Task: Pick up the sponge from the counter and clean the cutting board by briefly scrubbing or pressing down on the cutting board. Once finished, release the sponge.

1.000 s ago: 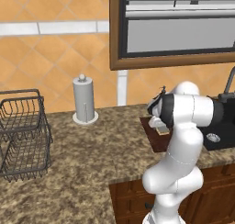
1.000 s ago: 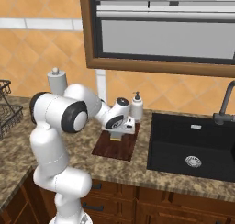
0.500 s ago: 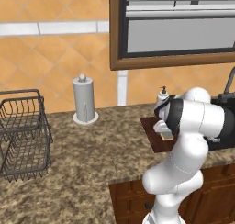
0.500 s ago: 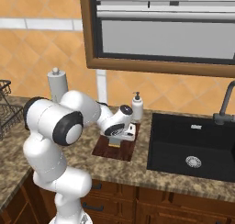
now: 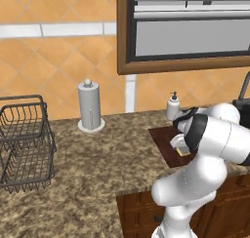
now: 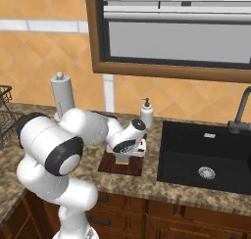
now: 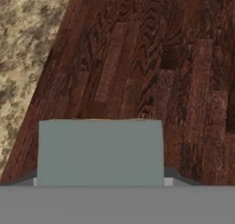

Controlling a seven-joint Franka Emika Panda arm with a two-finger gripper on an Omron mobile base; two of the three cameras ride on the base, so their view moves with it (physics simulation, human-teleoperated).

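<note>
Speckled counter (image 5: 97, 159), soap bottle (image 6: 146, 113) behind cutting board (image 7: 137, 62); gripper (image 6: 126, 157) clamping sponge (image 7: 100, 152).

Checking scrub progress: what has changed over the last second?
The white arm's gripper swung lower, pressing the small grey-blue sponge on the dark reddish-brown wooden cutting board. The board slid slightly; the white paper towel roll, soap dispenser and wire basket stayed put.

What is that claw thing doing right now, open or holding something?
Gripper: jaws shut on the sponge, over the cutting board.
</note>
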